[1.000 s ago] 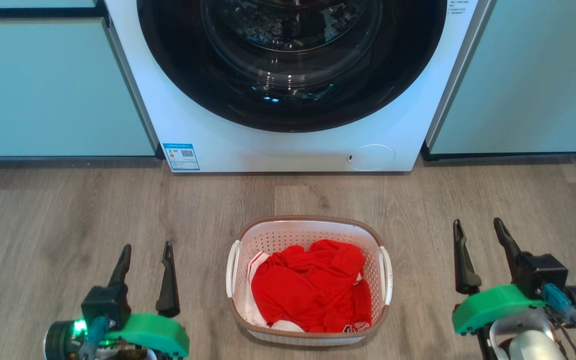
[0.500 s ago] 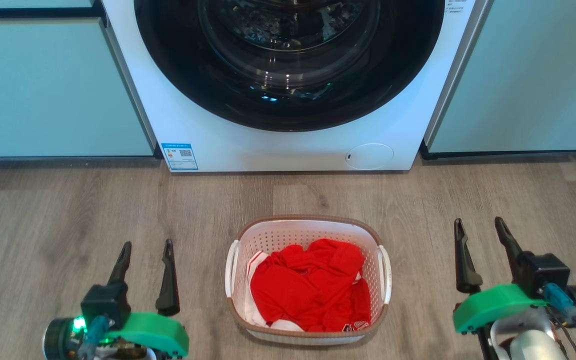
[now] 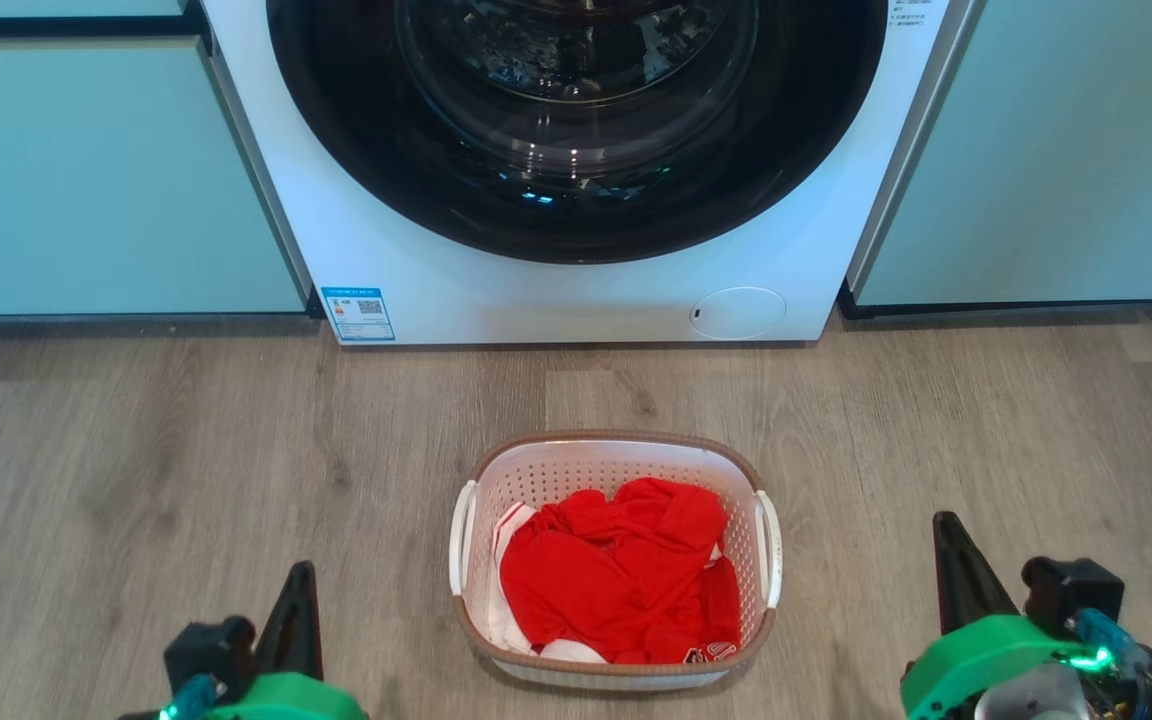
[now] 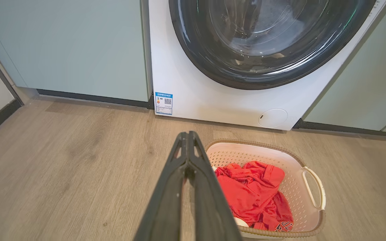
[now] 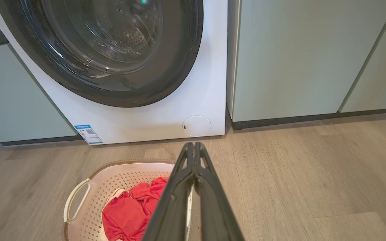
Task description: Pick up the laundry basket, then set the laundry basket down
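Laundry basket (image 3: 576, 472) sits on the wood floor (image 3: 136, 450) before the washer (image 3: 556, 295), red clothes (image 3: 616, 580) inside; the left pincer (image 3: 302, 575) and right pincer (image 3: 942, 525) flank it without touching, both pinched together (fingertips meeting in the wrist views)

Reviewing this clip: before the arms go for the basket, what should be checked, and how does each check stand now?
1. Laundry basket upright on the floor, apart from the washer: ok.
2. Left handle and right handle free of clothes: ok.
3. Left gripper open for grasping: not ok, shut on nothing.
4. Right gripper open: not ok, shut on nothing.
5. Red clothes below the rim: ok.
6. Load weight: cannot tell.
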### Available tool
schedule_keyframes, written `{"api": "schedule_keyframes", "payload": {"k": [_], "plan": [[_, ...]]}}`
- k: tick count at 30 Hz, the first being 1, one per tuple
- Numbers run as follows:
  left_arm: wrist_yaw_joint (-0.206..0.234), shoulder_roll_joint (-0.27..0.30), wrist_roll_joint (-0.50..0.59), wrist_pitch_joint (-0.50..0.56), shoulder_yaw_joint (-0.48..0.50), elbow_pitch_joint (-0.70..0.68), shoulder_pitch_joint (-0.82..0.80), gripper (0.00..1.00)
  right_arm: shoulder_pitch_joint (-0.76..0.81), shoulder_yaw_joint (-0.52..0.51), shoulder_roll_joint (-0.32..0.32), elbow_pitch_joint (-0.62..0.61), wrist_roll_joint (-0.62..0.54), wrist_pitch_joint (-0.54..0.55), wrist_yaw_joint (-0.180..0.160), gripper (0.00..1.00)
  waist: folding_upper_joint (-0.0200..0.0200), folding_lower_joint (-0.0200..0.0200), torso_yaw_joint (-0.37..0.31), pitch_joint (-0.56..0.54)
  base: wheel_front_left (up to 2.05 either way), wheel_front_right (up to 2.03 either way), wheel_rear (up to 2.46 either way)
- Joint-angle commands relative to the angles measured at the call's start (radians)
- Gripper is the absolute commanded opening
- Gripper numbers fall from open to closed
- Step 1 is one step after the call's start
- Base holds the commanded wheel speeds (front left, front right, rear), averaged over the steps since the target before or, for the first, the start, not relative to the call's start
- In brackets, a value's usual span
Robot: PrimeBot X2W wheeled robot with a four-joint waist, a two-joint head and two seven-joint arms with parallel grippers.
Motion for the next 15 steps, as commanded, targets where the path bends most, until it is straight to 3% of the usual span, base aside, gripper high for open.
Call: {"api": "schedule_keyframes", "payload": {"k": [1, 15], "plan": [[-0.008, 0.001, -0.035, 0.006, 0.016, -0.03, -0.047, 0.0, -0.037, -0.005, -0.006, -0.032, 0.038, 0.005, 0.0, 0.0, 0.0, 0.0, -0.001, 0.0, 0.0, 0.0, 0.0], [-0.031, 0.001, -0.198, 0.043, 0.045, -0.022, -0.072, 0.0, -0.052, -0.015, -0.012, -0.033, 0.208, 0.04, 0.001, 0.0, 0.0, -0.0001, -0.004, 0.001, 0.0, 0.0, 0.0]]}}
